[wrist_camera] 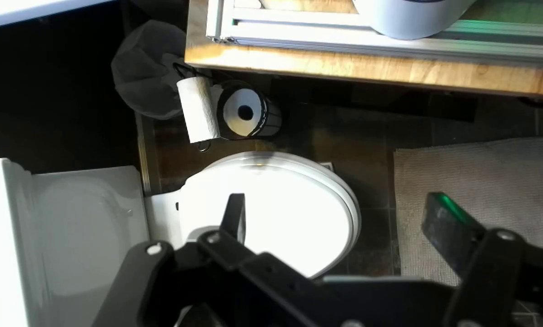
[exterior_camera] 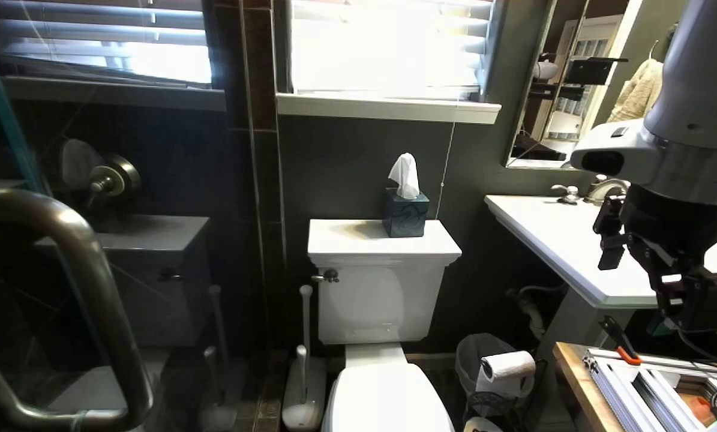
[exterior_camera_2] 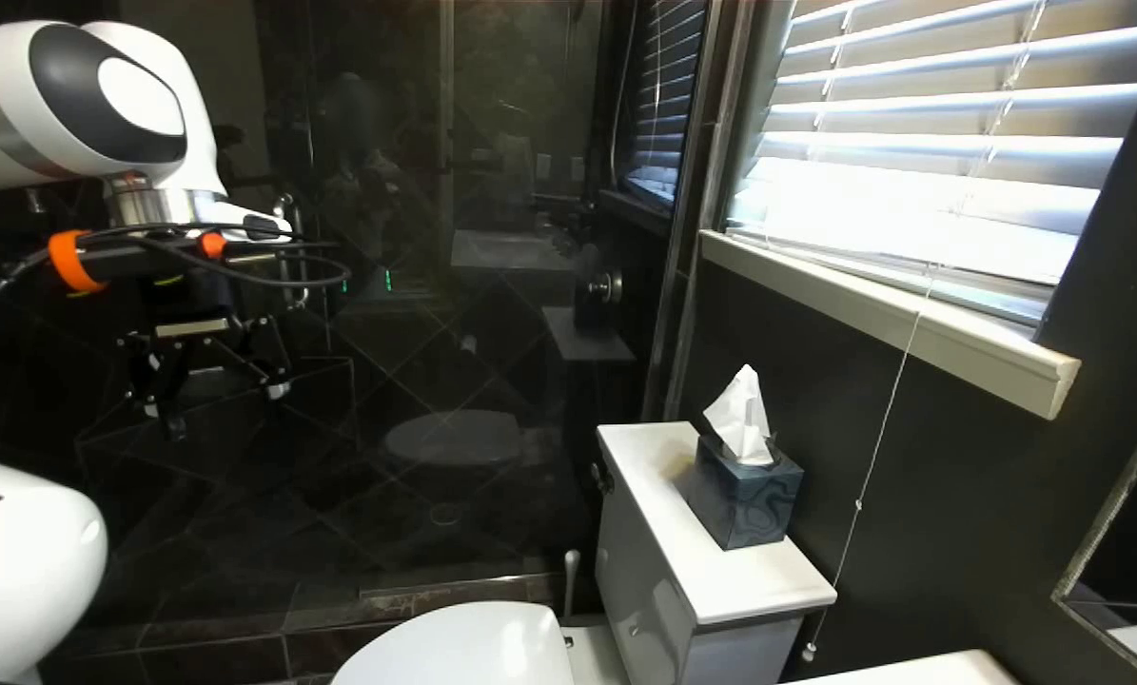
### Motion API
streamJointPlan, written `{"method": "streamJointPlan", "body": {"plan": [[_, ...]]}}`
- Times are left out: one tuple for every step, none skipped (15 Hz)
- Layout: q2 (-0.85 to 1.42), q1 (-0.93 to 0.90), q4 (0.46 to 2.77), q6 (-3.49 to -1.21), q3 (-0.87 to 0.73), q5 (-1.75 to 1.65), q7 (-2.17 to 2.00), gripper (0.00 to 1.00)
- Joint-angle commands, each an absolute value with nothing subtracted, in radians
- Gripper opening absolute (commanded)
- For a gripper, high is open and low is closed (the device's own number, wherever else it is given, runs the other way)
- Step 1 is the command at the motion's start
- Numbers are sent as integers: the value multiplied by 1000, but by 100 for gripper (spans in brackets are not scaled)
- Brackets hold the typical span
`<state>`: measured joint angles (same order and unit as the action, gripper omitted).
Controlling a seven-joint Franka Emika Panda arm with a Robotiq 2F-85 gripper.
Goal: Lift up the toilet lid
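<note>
Here, low in the wrist view, my gripper (wrist_camera: pixel 337 218) is spread wide, holding nothing. One finger (wrist_camera: pixel 234 218) partly covers the toilet lid (wrist_camera: pixel 285 200), which lies lowered near the frame's centre. The tank (wrist_camera: pixel 85 218) fills the lower left; in an exterior view, a tissue box (exterior_camera: pixel 406 216) stands on it, right of centre.

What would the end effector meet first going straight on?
Likely the lid: in the wrist view the open end effector spans its front edge. Depth is unclear; it might miss toward the floor.
</note>
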<state>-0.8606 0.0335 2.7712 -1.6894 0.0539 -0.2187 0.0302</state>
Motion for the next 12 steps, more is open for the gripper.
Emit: {"method": "streamJointPlan", "body": {"plan": [[-859,16,2768,-1684,40,-227,20,100],[-859,16,2768,-1684,40,-227,20,100],[-859,16,2768,-1684,40,-227,20,100],[-859,16,2768,-1684,40,-227,20,100],[-859,16,2768,-1684,40,-227,20,100],[-859,16,2768,-1684,40,-227,20,100],[-841,31,2769,-1714,43,-243,-4,100],[-829,41,2769,-1736,42,-253,-19,100],[-816,55,2769,-1776,36,-271,-33,100],[-805,66,2769,-1812,25,-281,-42,100],[-792,80,2769,-1871,15,-302,-53,100],[-770,98,2770,-1925,1,-318,-62,100]]}}
